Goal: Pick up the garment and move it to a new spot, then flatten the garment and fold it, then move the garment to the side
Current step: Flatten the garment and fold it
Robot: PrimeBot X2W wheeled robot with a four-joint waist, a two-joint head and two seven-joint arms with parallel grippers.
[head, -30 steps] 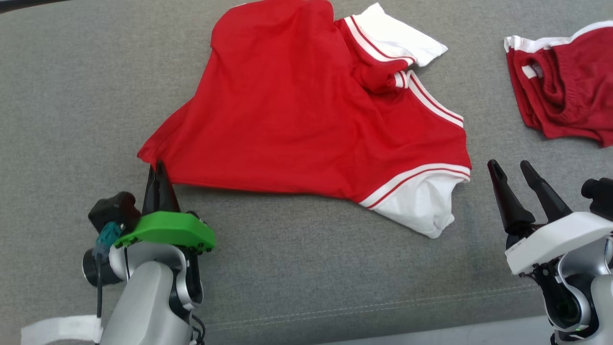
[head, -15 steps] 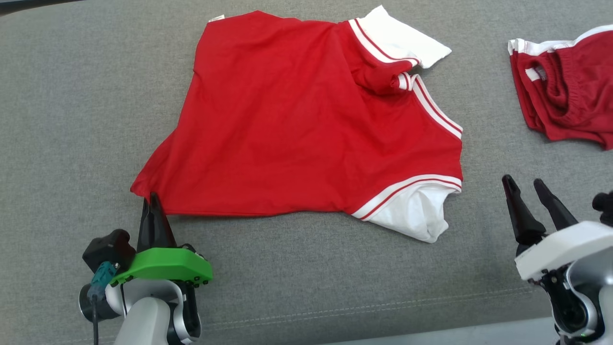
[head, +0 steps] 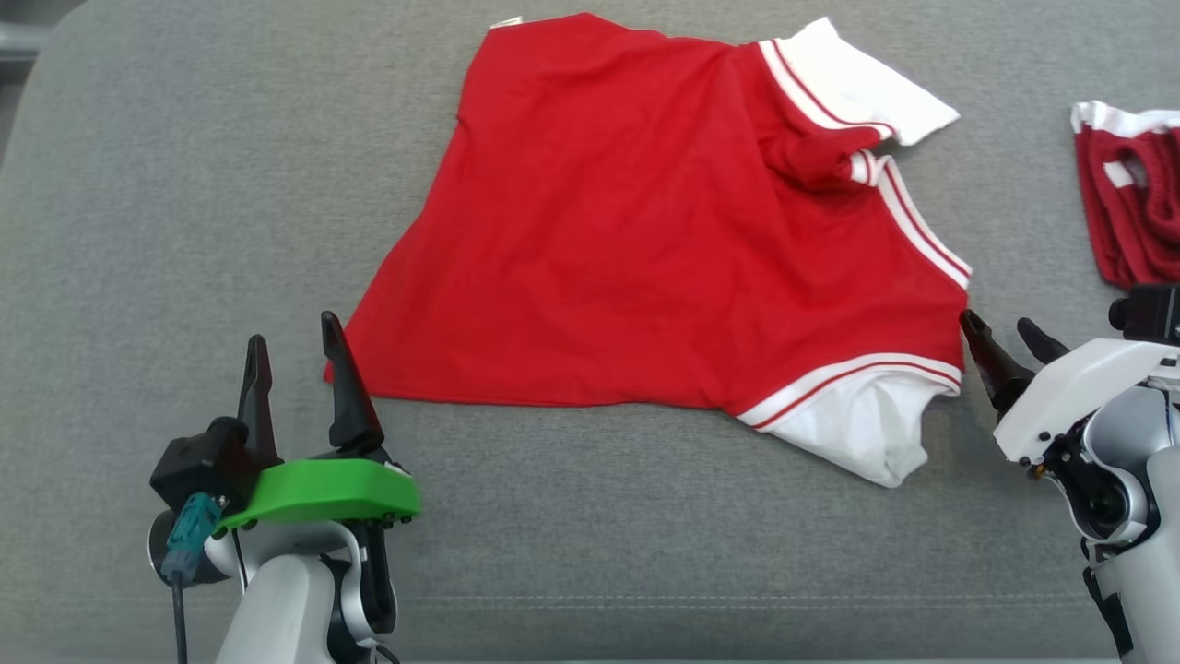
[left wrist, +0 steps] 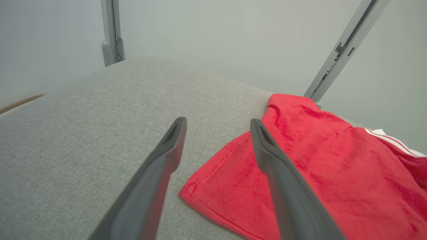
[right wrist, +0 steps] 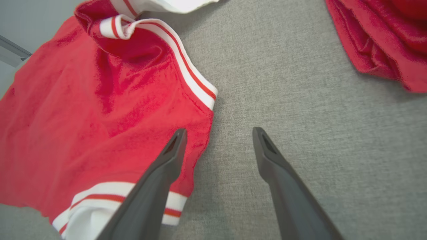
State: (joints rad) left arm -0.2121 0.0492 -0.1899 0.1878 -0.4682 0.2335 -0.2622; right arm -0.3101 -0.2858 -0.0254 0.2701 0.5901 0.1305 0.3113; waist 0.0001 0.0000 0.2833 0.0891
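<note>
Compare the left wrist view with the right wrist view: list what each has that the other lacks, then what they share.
Left wrist view, not the right: the left gripper, open, beside a stitched hem corner. Right wrist view, not the left: the right gripper, open, by the white sleeve cuff, plus a second red garment lying apart. Both: the red shirt on the grey cushion.

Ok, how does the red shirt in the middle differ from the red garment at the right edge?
The red shirt lies spread nearly flat; the second garment sits bunched in folds. The red shirt has broad white sleeves; the second garment shows narrow white trim. Both are red and white and rest on the grey cushion.
</note>
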